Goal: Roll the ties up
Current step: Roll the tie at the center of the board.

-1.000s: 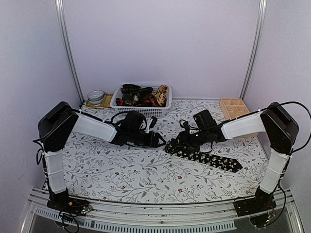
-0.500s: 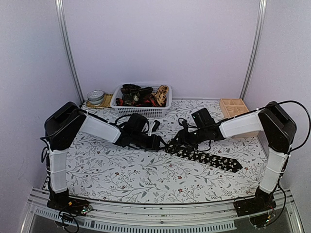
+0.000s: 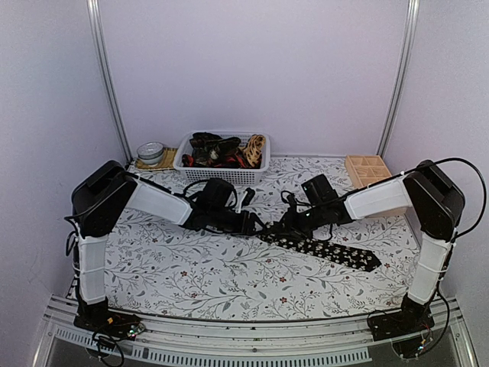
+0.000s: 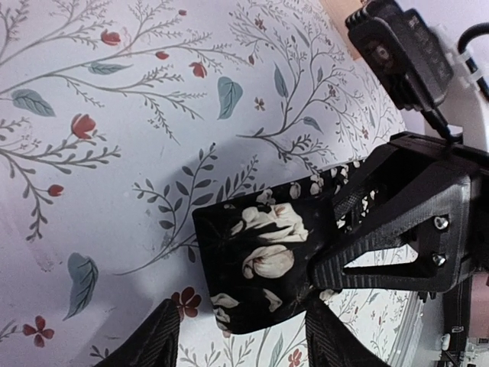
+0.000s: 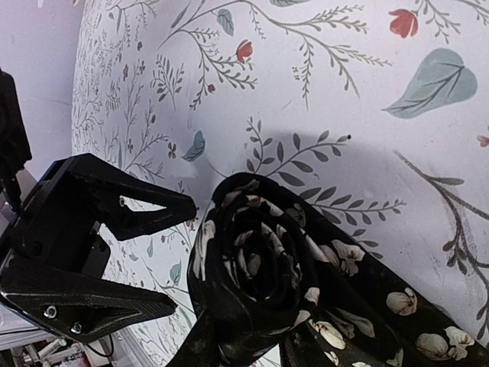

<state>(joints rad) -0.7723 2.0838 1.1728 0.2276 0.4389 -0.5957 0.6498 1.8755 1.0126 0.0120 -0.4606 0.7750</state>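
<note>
Black flower-specked tie [image 3: 328, 248] lies mid-table, its left end wound into a roll [image 5: 263, 267], the rest trailing twd the right front. Right gripper [image 3: 284, 228] sits at the roll, but it's black on black and cut off at the wrist view's edge, so I can't tell if it pinches. Left gripper [image 3: 258, 224] is just beside the roll, fingers [image 4: 164, 340] spread. More ties [image 3: 214, 145] are heaped in the basket [image 3: 221, 176], indistinct.

Overhead, the rolled end of the tie [image 3: 328, 250] is hidden; basket [image 3: 221, 176] contents indistinct.
</note>
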